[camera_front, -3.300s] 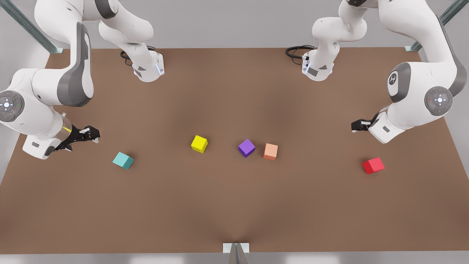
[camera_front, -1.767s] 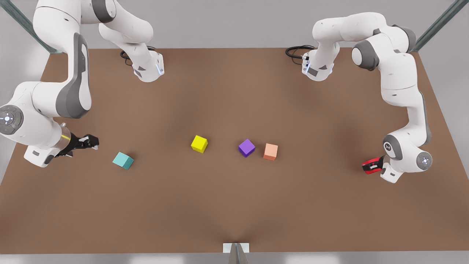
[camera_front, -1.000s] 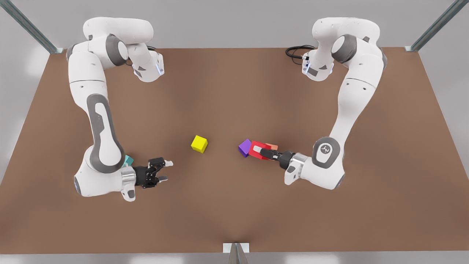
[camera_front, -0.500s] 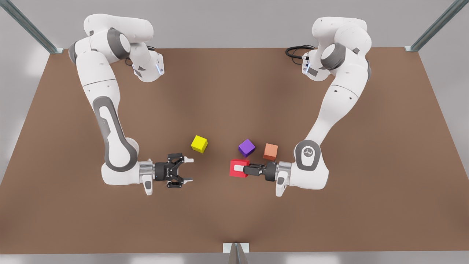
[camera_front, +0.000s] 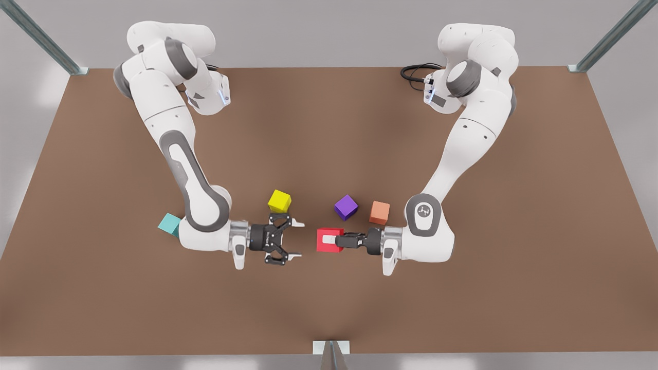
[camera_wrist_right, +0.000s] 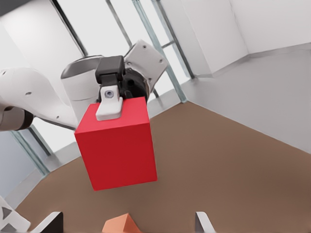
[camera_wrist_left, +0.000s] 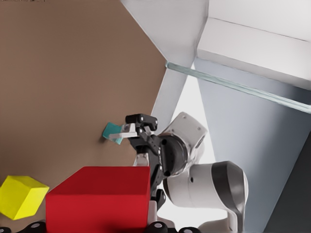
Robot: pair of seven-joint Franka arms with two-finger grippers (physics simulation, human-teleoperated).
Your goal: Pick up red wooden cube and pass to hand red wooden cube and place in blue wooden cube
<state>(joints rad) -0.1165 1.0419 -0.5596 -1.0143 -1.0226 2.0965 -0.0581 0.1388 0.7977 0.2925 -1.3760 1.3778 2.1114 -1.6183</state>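
My left gripper [camera_front: 332,240], on the arm at the front view's right, is shut on the red wooden cube [camera_front: 325,240] and holds it above the table. In the left wrist view the red wooden cube [camera_wrist_left: 97,199] sits close to the camera. The hand is my right gripper [camera_front: 296,240], open, facing the cube across a small gap. Its white fingertips [camera_wrist_right: 203,223] stand apart just short of the red cube [camera_wrist_right: 119,145]. The blue wooden cube [camera_front: 167,224] rests on the table behind the right arm's wrist, partly hidden, and the blue cube [camera_wrist_left: 112,130] lies beyond the hand.
A yellow cube [camera_front: 279,201] lies just behind the hand. A purple cube [camera_front: 346,207] and a salmon cube [camera_front: 379,212] lie behind the left gripper. The brown table [camera_front: 329,308] stretches open toward its front edge.
My left gripper took hold of the red cube at the front view's right and carried it to the middle. The right gripper swung in from the left, and the gap has narrowed.
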